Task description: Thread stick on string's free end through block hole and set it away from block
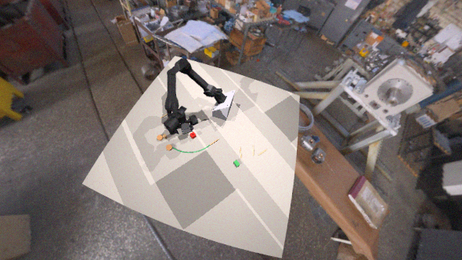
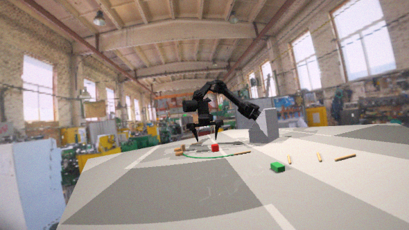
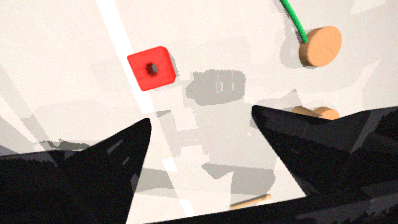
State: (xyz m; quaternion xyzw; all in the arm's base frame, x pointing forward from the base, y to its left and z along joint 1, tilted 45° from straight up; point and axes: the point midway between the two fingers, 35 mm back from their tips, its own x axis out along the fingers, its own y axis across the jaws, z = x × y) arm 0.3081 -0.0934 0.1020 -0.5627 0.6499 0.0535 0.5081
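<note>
A red block (image 1: 193,135) (image 2: 215,147) (image 3: 151,68) with a hole in its upward face sits on the table. A round wooden button (image 1: 169,147) (image 2: 179,153) (image 3: 321,46) lies near it. A green string (image 1: 192,151) (image 2: 204,157) (image 3: 295,20) runs from the button to a thin wooden stick (image 1: 214,142) (image 2: 242,152) lying flat. My gripper (image 1: 181,126) (image 2: 206,136) (image 3: 202,116) is open and empty. It hangs above the table between the block and the button, touching nothing.
A second wooden piece (image 1: 160,137) (image 2: 181,148) (image 3: 315,111) lies beside the button, partly hidden by my finger. A loose stick (image 3: 251,201) lies under the gripper. A green block (image 1: 236,163) (image 2: 277,167) and three loose sticks (image 1: 254,150) (image 2: 319,156) lie further right. The white arm base (image 1: 224,106) (image 2: 265,126) stands behind.
</note>
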